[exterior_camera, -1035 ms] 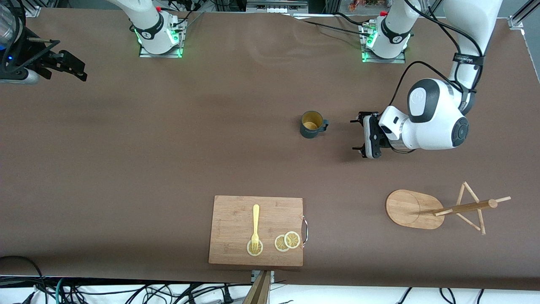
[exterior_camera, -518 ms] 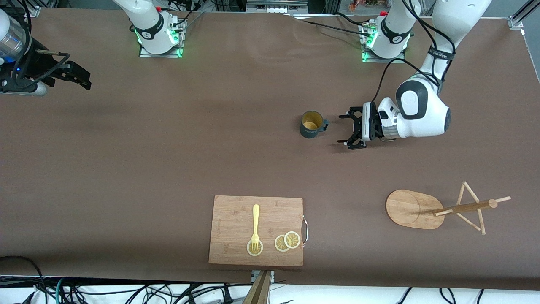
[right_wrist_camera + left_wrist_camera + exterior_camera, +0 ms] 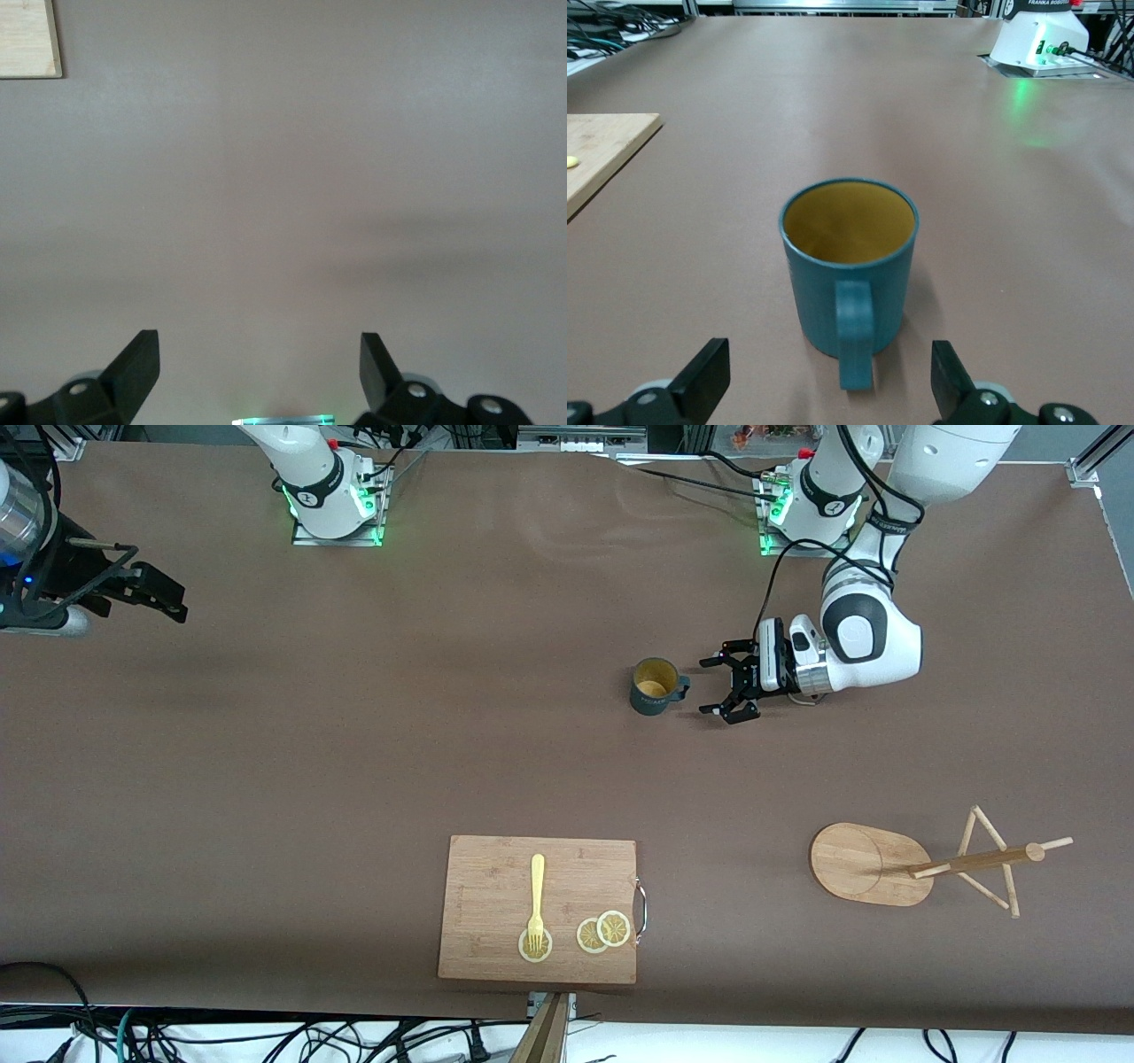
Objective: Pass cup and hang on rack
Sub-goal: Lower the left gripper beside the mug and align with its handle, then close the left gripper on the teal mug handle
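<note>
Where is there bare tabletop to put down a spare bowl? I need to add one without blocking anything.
Open brown table lies between the dark teal mug and the rectangular bamboo cutting board, and widely toward the right arm's end. It is tighter beside the mug, where the open left end effector sits, and by the bamboo mug tree.

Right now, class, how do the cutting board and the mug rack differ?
The cutting board is rectangular and lies flat, carrying a fork and lemon slices. The rack has an oval base, a post with pegs, and holds nothing. It sits toward the left arm's end. Both are light bamboo.
</note>
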You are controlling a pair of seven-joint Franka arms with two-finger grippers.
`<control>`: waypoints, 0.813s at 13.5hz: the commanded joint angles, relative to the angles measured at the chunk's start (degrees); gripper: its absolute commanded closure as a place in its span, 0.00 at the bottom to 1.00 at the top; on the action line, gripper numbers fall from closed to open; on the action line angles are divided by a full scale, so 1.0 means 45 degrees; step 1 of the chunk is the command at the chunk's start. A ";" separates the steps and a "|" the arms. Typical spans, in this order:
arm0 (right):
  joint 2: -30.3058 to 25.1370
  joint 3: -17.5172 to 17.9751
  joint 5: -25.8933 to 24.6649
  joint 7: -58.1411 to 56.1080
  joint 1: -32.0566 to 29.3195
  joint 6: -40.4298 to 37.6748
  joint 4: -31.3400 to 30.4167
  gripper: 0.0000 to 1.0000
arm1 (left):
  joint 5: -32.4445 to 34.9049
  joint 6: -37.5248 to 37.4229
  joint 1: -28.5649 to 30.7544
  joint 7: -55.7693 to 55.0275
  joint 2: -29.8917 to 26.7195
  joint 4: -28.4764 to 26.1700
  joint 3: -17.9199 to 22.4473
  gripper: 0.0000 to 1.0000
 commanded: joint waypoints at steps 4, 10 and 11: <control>0.0698 0.0297 0.0165 -0.0086 -0.0225 -0.0426 0.1128 0.00 | -0.2141 -0.0057 -0.0044 0.2370 0.1162 0.0002 -0.0202 0.28; 0.0717 0.0259 0.0203 -0.0202 -0.0263 -0.0603 0.1128 0.00 | -0.2768 -0.0994 0.0014 0.2389 0.1924 0.0178 -0.0261 0.71; 0.0717 0.0259 0.0223 -0.0202 -0.0263 -0.0564 0.1128 0.00 | -0.2768 -0.1111 0.0111 0.2389 0.1963 0.0178 -0.0261 0.84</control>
